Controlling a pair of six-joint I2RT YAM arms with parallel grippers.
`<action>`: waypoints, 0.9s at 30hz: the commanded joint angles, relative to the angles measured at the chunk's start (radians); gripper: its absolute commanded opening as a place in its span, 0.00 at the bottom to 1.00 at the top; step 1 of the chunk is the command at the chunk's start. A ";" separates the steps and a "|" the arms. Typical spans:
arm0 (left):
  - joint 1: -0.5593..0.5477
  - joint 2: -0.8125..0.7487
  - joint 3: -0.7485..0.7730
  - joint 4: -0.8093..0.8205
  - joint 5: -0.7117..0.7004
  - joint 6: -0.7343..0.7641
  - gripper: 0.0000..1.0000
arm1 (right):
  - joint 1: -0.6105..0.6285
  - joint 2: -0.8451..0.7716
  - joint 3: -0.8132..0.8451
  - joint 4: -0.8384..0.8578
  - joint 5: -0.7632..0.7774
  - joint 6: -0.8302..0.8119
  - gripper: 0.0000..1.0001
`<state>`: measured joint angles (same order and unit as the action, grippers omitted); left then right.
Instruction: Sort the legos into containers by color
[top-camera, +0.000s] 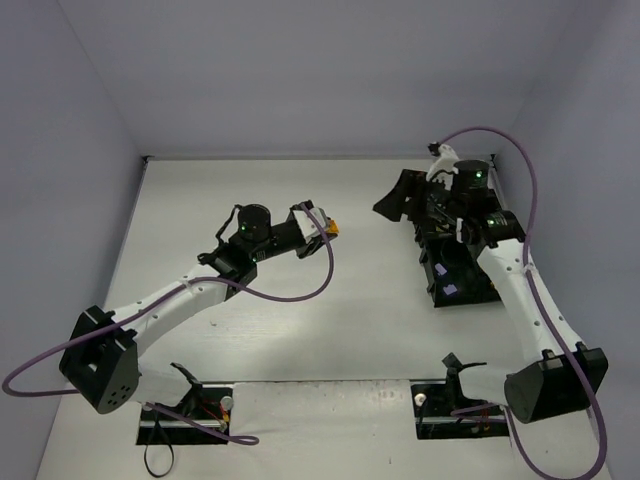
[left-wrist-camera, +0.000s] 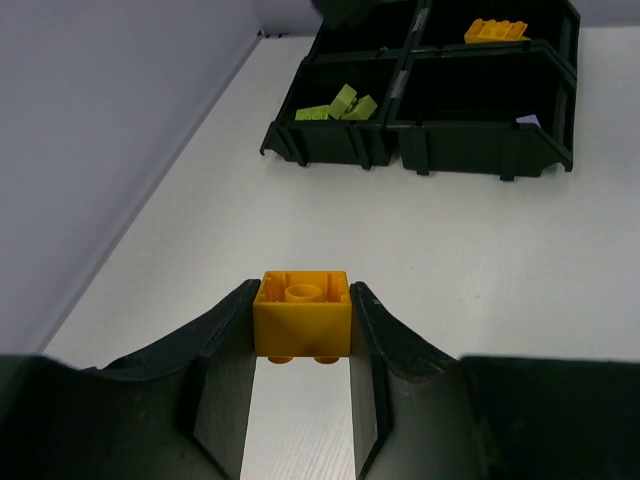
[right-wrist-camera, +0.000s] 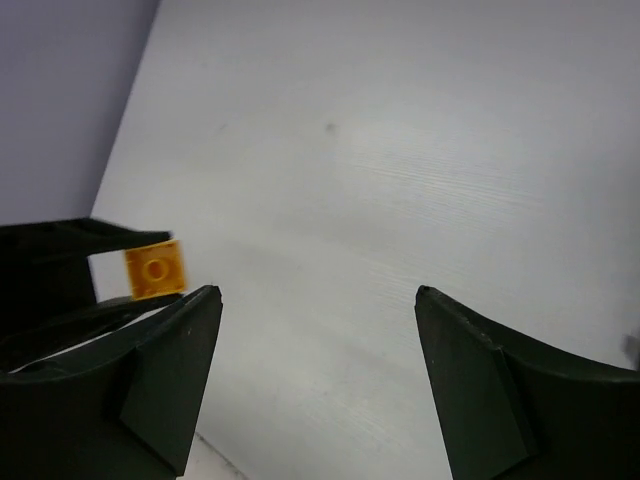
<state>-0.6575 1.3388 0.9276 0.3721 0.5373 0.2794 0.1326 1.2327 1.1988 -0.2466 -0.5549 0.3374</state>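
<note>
Surface: white tabletop (top-camera: 350, 340), grey walls (top-camera: 300, 80)
Left claw (left-wrist-camera: 302, 300): clamped on small orange plastic brick (left-wrist-camera: 301, 320)
Right claw (right-wrist-camera: 315, 300): fingers spread wide, empty, beside black plastic compartment tray (left-wrist-camera: 470, 150)

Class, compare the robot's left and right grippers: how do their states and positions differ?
The left gripper is shut on an orange brick; the right gripper is open and empty. The left gripper is over bare table; the right gripper is by the black tray. Both have dark fingers.

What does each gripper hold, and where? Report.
Left gripper pinches an orange brick by its opposite side walls; right gripper is open, holding nothing.
</note>
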 joint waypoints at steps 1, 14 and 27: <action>-0.017 -0.018 0.079 0.088 0.035 -0.005 0.00 | 0.105 0.033 0.059 0.098 -0.106 0.002 0.74; -0.039 -0.006 0.093 0.113 0.009 -0.028 0.00 | 0.282 0.131 0.110 0.185 -0.108 0.032 0.70; -0.042 -0.001 0.102 0.119 0.000 -0.032 0.00 | 0.335 0.159 0.079 0.188 -0.103 0.023 0.49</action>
<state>-0.6930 1.3502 0.9733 0.4076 0.5297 0.2562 0.4572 1.3899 1.2621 -0.1299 -0.6369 0.3656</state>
